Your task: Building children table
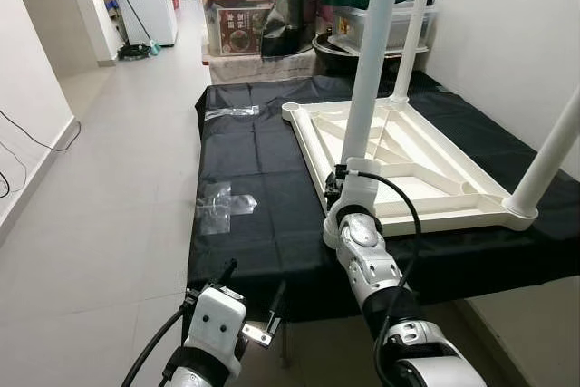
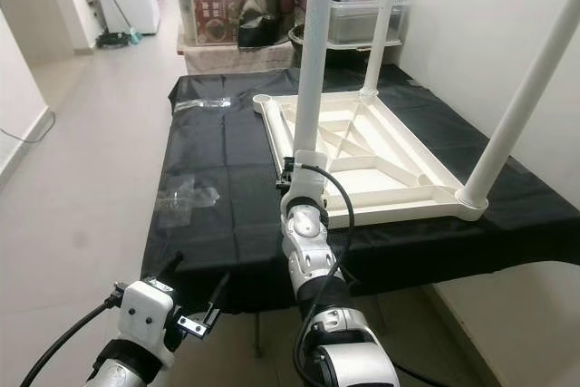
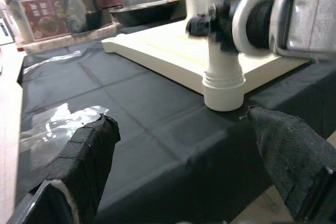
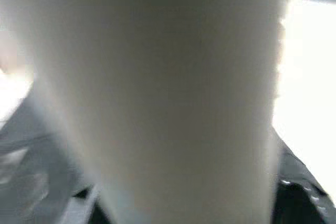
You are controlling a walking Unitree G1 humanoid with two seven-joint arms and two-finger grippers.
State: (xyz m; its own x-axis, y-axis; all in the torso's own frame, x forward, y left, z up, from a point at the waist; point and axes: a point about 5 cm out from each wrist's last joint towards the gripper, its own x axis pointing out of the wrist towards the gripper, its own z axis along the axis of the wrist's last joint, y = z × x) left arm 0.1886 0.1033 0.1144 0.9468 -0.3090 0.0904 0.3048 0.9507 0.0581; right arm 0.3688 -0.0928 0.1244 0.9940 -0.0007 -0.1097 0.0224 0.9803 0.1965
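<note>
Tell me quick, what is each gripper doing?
Left gripper: open, holding nothing, below the table edge.
Right gripper: closed on the near white leg.

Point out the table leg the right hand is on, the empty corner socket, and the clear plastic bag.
Table leg (image 1: 370, 70), left eye view, mid shaft.
Corner socket (image 1: 290, 109), left eye view, its rim.
Plastic bag (image 1: 217, 204), left eye view, its middle.

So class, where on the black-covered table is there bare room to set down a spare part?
The strip of black cloth between the white tabletop and the table's left edge, apart from two plastic wrappers. The right side is crowded: tabletop, upright legs, right gripper.
</note>
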